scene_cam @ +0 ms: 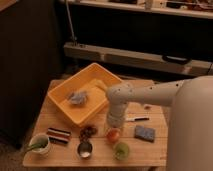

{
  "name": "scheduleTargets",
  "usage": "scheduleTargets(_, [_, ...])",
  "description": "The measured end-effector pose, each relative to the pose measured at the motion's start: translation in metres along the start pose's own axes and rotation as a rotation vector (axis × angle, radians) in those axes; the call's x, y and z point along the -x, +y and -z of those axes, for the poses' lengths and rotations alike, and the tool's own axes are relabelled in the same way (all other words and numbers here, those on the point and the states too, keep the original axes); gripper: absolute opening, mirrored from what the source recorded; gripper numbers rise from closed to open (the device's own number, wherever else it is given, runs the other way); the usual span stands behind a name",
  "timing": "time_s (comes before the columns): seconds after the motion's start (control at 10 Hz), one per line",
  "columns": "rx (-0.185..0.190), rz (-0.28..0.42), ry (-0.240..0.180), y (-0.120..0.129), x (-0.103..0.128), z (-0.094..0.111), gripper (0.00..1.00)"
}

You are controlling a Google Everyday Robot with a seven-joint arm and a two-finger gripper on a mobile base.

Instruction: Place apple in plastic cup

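- Orange-red with a yellowish patch, the apple [114, 136] appears to be sitting on the wooden worktop [152, 150], near its front edge. It is not lying in the plastic cup.
- The light-green plastic cup [121, 150] is standing upright just beside the apple, towards the front edge. Nothing is showing inside it.
- The pincer [113, 127] is hanging straight down over the apple, its lower end meeting the top of the fruit. It is closing on the apple.
- The white arm [150, 93] is reaching in from the right of the camera view, above a black-handled knife [136, 119] and a blue sponge [145, 133].
- Judged progress: the approach is looking finished and the grasp is at hand. The lift, the short carry to the cup and the release are all waiting to be done.
- Dark grapes [88, 131] are lying just left of the apple, with a shiny metal cup [84, 148] in front of them.
- A yellow tray [62, 95] is occupying the rear left. A white cup [39, 145] with green contents is standing at the front left corner.
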Motion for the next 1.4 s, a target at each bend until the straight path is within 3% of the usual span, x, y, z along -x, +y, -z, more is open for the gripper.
scheduleTargets(0.2, [0.011, -0.033, -0.035, -0.002, 0.001, 0.027, 0.00])
scheduleTargets(0.4, [0.032, -0.058, -0.072, 0.005, -0.005, 0.073, 0.00])
scheduleTargets(0.7, [0.066, -0.099, -0.132, 0.013, -0.035, 0.140, 0.00])
scheduleTargets(0.8, [0.068, -0.111, -0.139, 0.016, -0.050, 0.153, 0.00])
scheduleTargets(1.1, [0.078, -0.143, -0.117, 0.020, -0.085, 0.160, 0.00])
scheduleTargets(1.2, [0.079, -0.157, -0.105, 0.017, -0.093, 0.154, 0.00])
scheduleTargets(1.4, [0.095, -0.203, -0.086, 0.006, -0.110, 0.124, 0.00])
